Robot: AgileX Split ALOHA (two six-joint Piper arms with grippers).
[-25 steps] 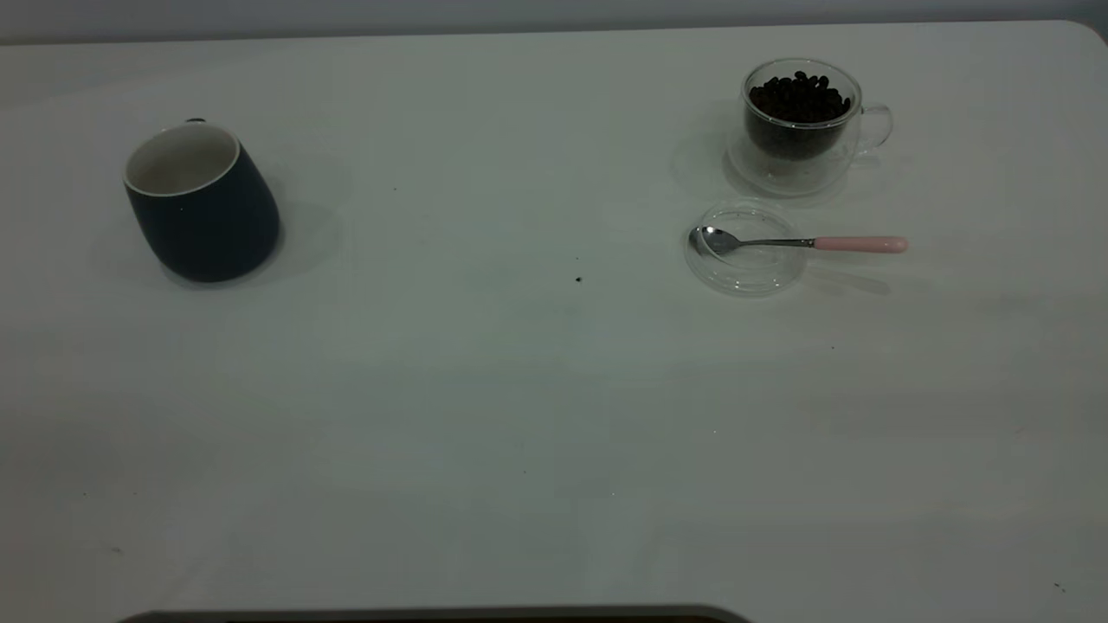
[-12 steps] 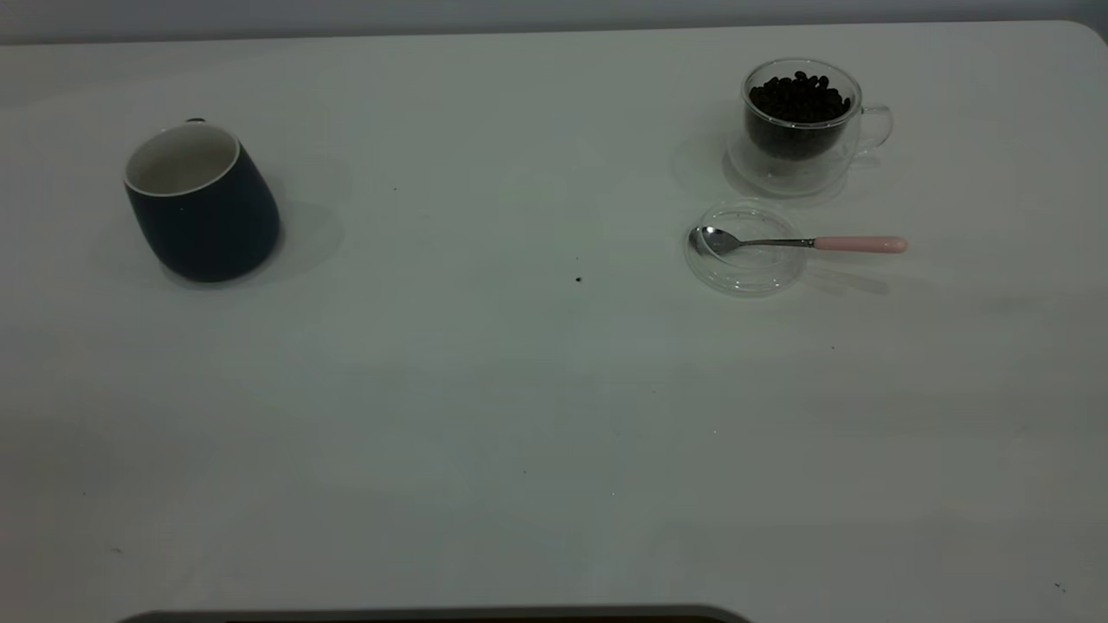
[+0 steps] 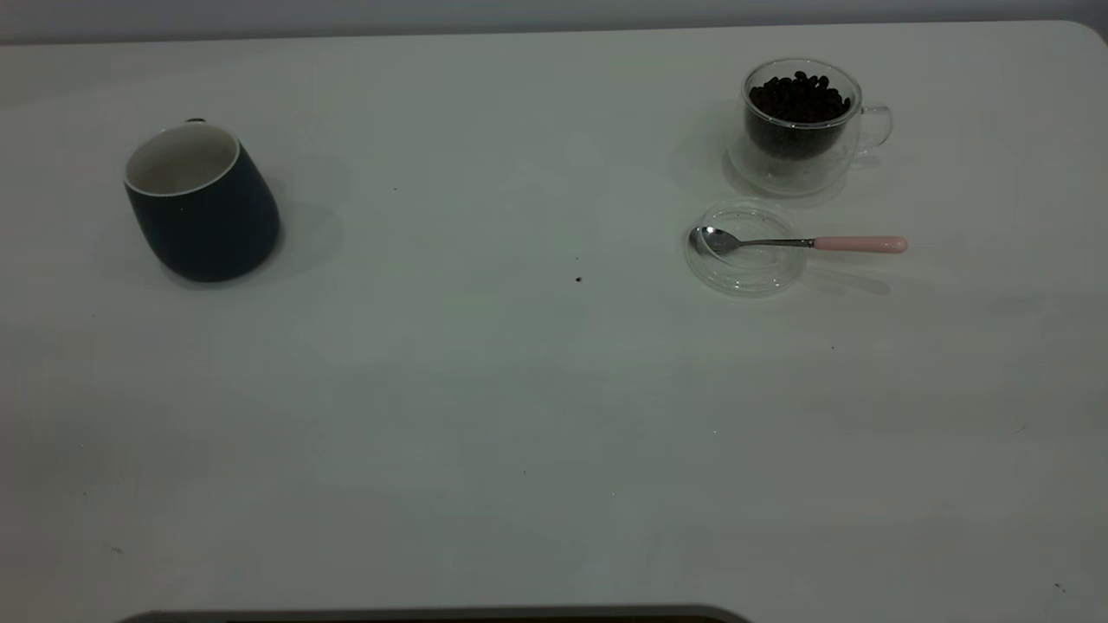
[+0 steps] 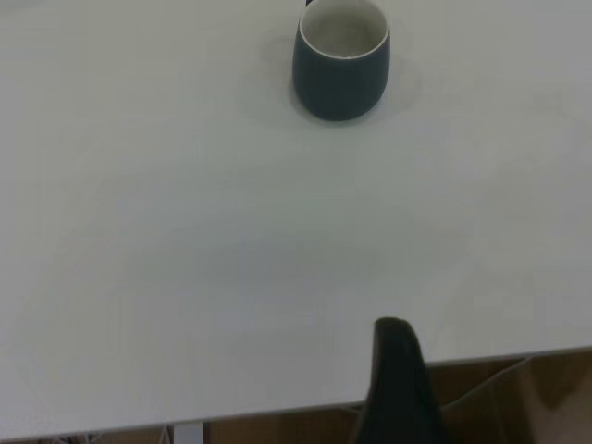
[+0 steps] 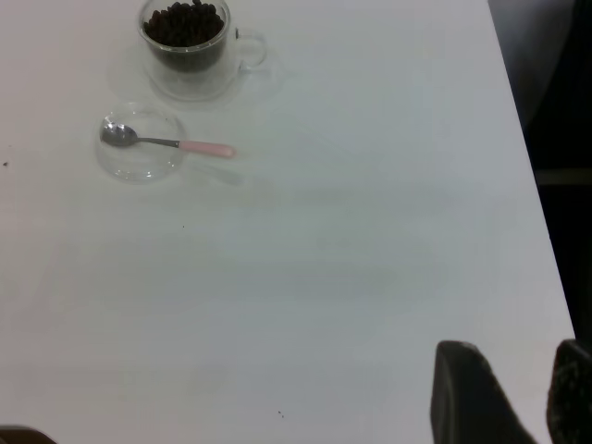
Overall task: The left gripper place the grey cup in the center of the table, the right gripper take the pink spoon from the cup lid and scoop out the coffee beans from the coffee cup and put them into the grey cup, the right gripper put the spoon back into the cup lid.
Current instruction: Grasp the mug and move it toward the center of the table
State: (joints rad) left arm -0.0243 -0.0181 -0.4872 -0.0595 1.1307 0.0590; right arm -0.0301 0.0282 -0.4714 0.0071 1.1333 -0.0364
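The grey cup (image 3: 203, 208) stands upright at the table's (image 3: 485, 389) left, empty, white inside. It also shows in the left wrist view (image 4: 340, 60), far from my left gripper (image 4: 398, 370), which hangs at the table's near edge. The coffee cup (image 3: 801, 125) stands at the back right, filled with coffee beans (image 3: 798, 97). In front of it lies the cup lid (image 3: 746, 260). The pink spoon (image 3: 805, 243) rests with its bowl in the lid and its pink handle pointing right. My right gripper (image 5: 523, 370) is partly open and empty near the table's right edge, far from the spoon (image 5: 166, 143).
Neither gripper shows in the exterior view. A small dark speck (image 3: 578, 279) lies near the table's middle. The table's right edge (image 5: 527, 185) runs close to my right gripper, with dark floor beyond.
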